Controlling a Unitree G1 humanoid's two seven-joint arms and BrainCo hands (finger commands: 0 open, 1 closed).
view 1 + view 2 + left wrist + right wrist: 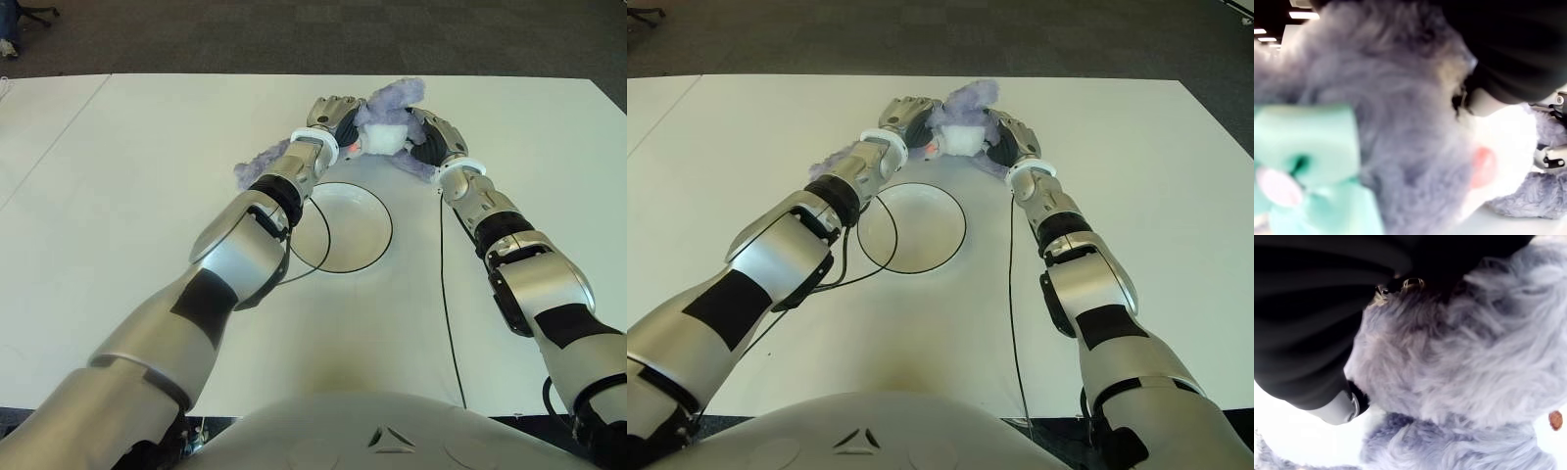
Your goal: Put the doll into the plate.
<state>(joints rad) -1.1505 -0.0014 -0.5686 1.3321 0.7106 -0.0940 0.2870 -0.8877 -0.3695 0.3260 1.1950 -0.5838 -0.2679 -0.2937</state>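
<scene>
Eye views: at the far side of the white table [118, 176], the left hand [328, 116] and right hand [431, 132] press a purple plush doll [384, 113] between them, just beyond the black-rimmed white plate [343, 227].

Left wrist view: dark fingers [1508, 44] curl against the doll's fur, beside its mint bow [1308, 147].

Right wrist view: fingers [1308, 328] close into the fluff.

Best practice, by judgement: keep both palms squeezing evenly, lift clear, draw back over the plate, then lower.
</scene>
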